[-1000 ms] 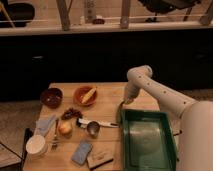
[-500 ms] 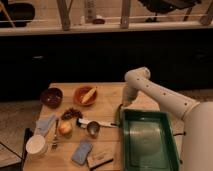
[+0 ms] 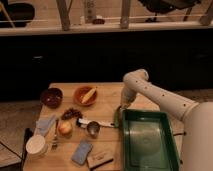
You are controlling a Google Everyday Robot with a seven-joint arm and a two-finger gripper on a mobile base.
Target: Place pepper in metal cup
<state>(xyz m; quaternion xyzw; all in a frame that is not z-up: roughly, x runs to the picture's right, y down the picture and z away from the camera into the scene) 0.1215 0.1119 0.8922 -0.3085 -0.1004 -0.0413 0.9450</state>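
Note:
The metal cup (image 3: 93, 129) stands on the wooden table (image 3: 107, 95), a white-and-dark utensil behind it pointing right toward the tray. My gripper (image 3: 120, 109) hangs at the end of the white arm (image 3: 150, 90), just above the table at the left rim of the green tray (image 3: 148, 160), to the right of the cup and apart from it. A slender green shape, the pepper (image 3: 117, 118), shows right under the gripper against the tray's rim. Whether the gripper still holds it I cannot tell.
An orange bowl (image 3: 81, 98) holds a yellow piece of food (image 3: 89, 93). A dark red bowl (image 3: 51, 97), a dark cluster (image 3: 71, 113), a round fruit (image 3: 64, 128), a white paper cup (image 3: 36, 145), a cloth (image 3: 46, 124) and a blue sponge (image 3: 82, 151) fill the table's left half.
The arm has swung slightly left and the gripper has come down toward the tray's left rim. Nothing on the table has moved.

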